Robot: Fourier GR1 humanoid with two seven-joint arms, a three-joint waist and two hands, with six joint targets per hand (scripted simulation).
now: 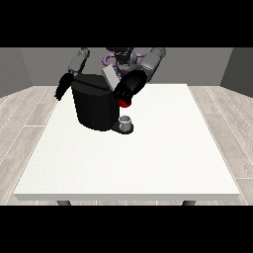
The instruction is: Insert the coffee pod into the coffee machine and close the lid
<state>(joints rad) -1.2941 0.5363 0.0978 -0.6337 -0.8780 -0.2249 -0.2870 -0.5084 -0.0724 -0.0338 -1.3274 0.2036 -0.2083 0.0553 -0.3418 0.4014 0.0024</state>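
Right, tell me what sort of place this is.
Probably a bare test room set up as a coffee station: a large white table on a wood-plank floor, plain grey walls, and a black coffee machine with a grey cup at its base.

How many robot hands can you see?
2. One hand hangs at the view's left, beside the black coffee machine. The other hand is at the machine's top right, just above a red thing at the machine.

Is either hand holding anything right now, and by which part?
Cannot be told. The hand at the view's right is at the machine's top; the other hand hangs free, holding nothing.
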